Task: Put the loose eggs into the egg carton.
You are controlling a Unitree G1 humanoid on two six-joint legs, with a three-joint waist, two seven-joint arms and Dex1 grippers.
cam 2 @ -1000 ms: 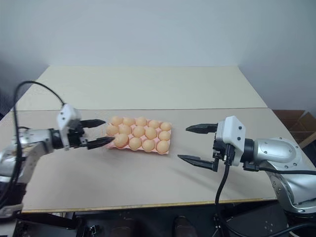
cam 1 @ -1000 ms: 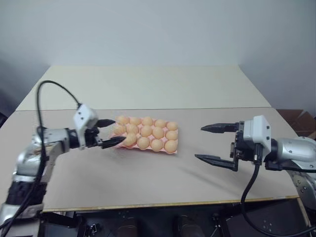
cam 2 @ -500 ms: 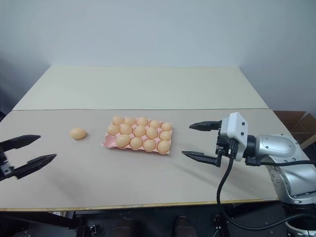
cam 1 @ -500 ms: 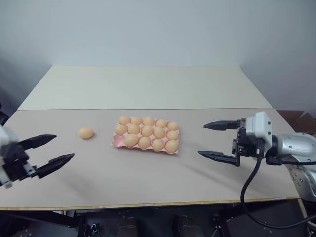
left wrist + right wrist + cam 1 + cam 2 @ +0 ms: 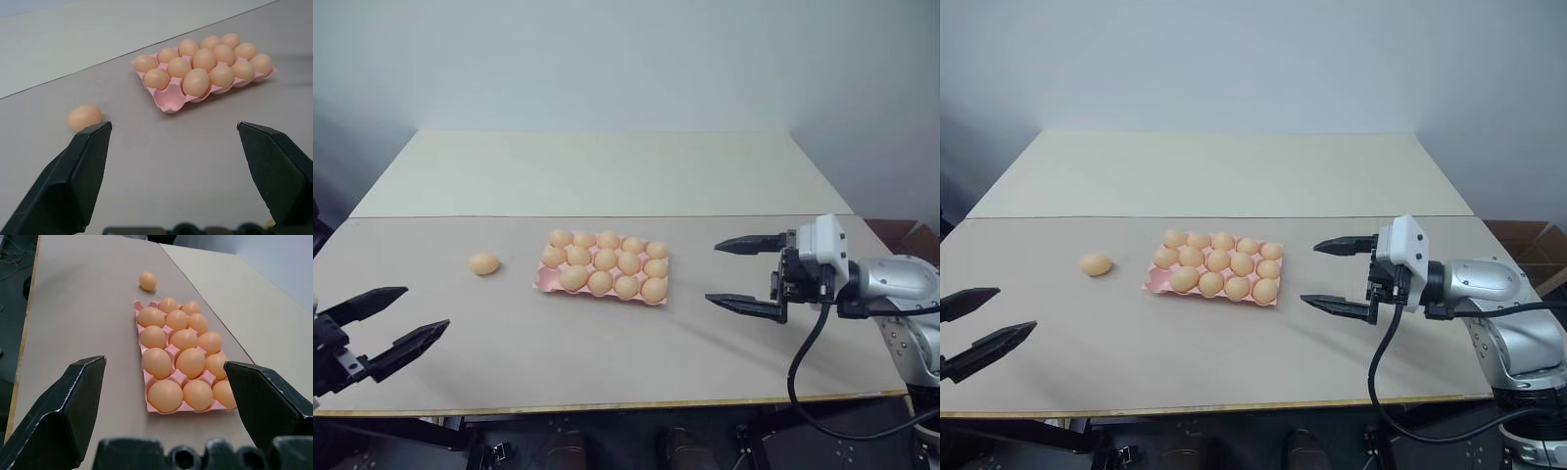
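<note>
Table (image 5: 607, 362): egg carton (image 5: 548, 284) one cup empty, loose egg (image 5: 483, 263) beside; both grippers (image 5: 744, 272) gaping.

The eggs (image 5: 165, 395) are showing a smooth, faintly satiny shell; the egg carton (image 5: 166, 99) is looking like matt moulded pulp; the counter (image 5: 607, 343) is presenting a smooth, matt laminate face.

I see a plain pale wall (image 5: 626, 59) behind, evenly lit, greyer toward the left corner. The near surface (image 5: 607, 343) is light beige with a thin wood-coloured front edge. A second, paler table (image 5: 597, 171) butts against its far side; the seam runs straight across. A brown cardboard box (image 5: 911, 235) sits at far right. Below the front edge the floor (image 5: 607, 446) is dark and cluttered; I can't make out details.
</note>
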